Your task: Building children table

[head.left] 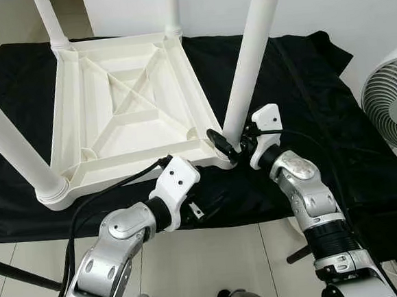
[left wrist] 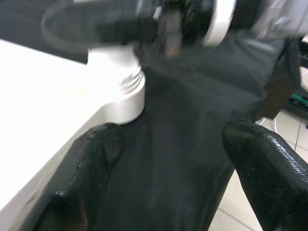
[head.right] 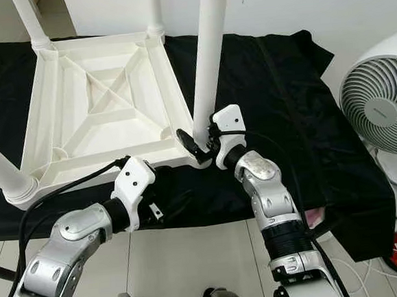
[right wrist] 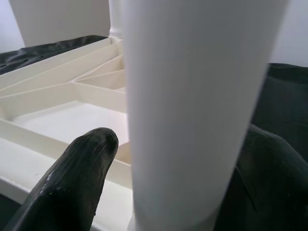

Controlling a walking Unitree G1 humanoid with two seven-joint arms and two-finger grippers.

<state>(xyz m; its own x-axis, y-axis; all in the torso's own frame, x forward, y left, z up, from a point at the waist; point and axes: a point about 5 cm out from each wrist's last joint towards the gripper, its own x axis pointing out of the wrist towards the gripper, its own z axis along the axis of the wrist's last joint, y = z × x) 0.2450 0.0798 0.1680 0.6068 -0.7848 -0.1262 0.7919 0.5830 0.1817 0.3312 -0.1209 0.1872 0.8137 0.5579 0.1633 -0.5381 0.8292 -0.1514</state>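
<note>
Right pincer [head.left: 231, 144] open around white leg [head.left: 249, 55] at corner of upturned table [head.left: 123, 106]; left pincer [left wrist: 173, 163] spread open nr front edge, over black cloth [head.left: 304, 92].

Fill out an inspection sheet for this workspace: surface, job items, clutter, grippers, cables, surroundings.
Surface: black cloth spread under the work.
Job's things: white tabletop lies upside down, ribs up; four white legs stand in its corners, including the near-right leg.
Clutter: nothing seen.
Grippers: right gripper open around the near-right leg at its base; left gripper open, beside the tabletop's near edge.
Cables: black cable along the left arm.
Surroundings: white fan, tiled floor, white wall.
</note>
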